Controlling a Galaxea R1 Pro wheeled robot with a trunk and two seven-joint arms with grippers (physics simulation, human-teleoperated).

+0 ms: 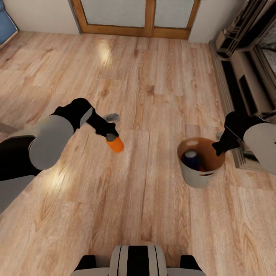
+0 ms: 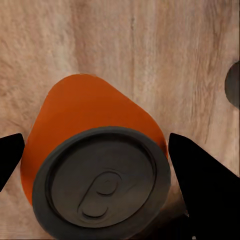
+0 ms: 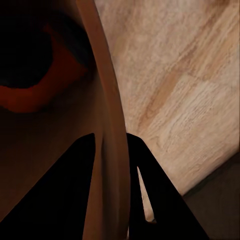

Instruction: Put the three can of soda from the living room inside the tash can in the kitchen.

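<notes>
1. The left end effector (image 1: 112, 136) has its two fingers set on either side of an orange soda can (image 1: 115, 144). The can hangs tilted below the fingers, over bare wood floor (image 1: 153, 76), so I judge it is gripped, not resting.
2. From the left wrist, the can's (image 2: 95, 165) grey top faces the camera with a dark finger on each flank, close against its sides.
3. The right end effector (image 1: 220, 147) pinches the rim of the trash can (image 1: 197, 178): the right wrist view shows one finger inside the wall (image 3: 107, 125) and one outside, shut onto it. That grip seems meant to carry the bucket along.
4. Inside the bucket, across from the right end effector, stands a dark blue can (image 1: 191, 160); a patch of orange (image 3: 35, 95) shows deep inside too, likely another can.
5. The held can is well apart from the bucket, with open floor between them.
6. Beyond the right arm stands a stepped fireplace surround (image 1: 245, 76); glass doors (image 1: 134, 15) lie far ahead. Swinging left arm toward bucket looks unobstructed.
</notes>
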